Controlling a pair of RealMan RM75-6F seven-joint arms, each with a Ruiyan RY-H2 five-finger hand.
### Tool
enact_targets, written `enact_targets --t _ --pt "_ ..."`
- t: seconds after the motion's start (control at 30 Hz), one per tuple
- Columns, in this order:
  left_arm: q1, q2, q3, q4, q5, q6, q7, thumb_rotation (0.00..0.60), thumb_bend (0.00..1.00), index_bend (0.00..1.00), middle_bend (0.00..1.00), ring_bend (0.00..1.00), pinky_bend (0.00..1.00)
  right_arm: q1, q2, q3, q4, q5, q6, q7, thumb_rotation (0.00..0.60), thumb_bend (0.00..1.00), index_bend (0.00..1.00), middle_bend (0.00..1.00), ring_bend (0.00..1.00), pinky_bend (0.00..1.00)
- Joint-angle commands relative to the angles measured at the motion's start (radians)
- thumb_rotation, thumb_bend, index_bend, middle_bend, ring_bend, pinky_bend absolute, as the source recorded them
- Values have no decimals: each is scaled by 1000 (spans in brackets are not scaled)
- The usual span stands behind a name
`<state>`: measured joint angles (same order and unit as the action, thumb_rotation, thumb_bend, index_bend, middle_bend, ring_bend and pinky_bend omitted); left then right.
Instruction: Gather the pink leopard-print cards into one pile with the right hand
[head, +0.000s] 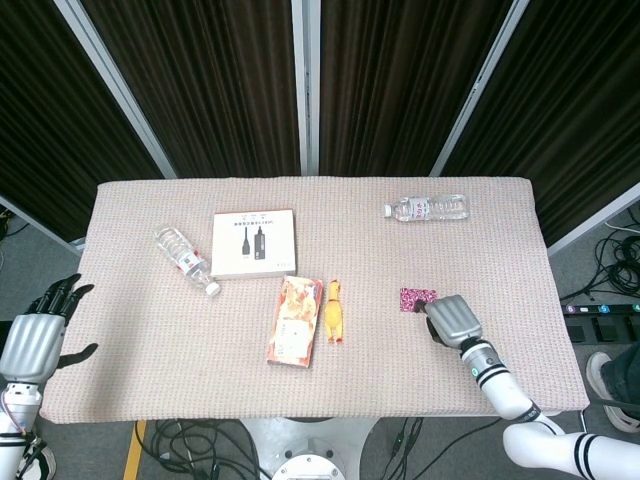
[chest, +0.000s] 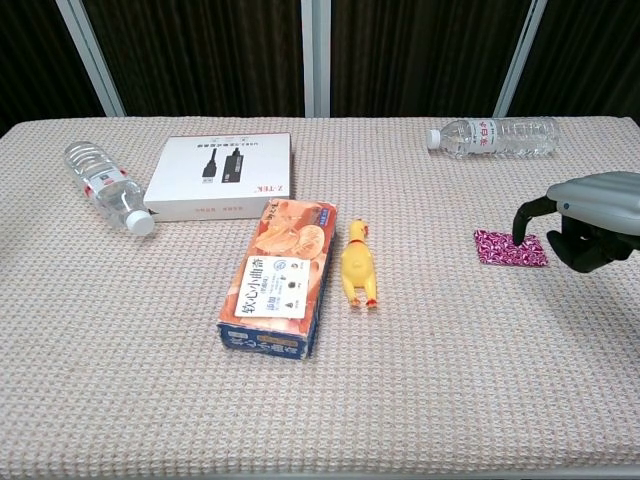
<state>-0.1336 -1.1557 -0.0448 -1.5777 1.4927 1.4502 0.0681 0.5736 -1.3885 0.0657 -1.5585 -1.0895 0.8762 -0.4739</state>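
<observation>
the right hand sits low at the right side of the table, one fingertip just above the pink leopard-print cards. open cloth lies in front of the cards and between them and the yellow rubber chicken, which stands well apart to the left, just beside the orange snack box. the water bottle lies near the far edge, well behind the cards. the left hand hangs off the table's left edge.
</observation>
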Motion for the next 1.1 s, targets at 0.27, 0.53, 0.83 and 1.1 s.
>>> enact_targets --t 0.27,0.53,0.83,1.1 --pt "-1 -4 0 6 -5 -5 1 600 0 217 185 133 302 40 -22 -1 21 107 -32 -46 600 705 73 1000 1000 1000" --pt "-4 -6 -3 15 -15 -12 -6 600 0 217 185 133 302 60 -33 -13 26 144 -39 -56 600 704 142 1000 1000 1000" --pt "2 -8 -2 28 -27 -14 -18 600 0 217 185 133 303 76 -52 -28 56 174 -50 -53 600 708 200 1000 1000 1000" --pt "1 -6 -3 35 -27 -14 -27 600 0 217 185 133 302 90 -72 -34 88 191 -54 -49 600 710 200 1000 1000 1000"
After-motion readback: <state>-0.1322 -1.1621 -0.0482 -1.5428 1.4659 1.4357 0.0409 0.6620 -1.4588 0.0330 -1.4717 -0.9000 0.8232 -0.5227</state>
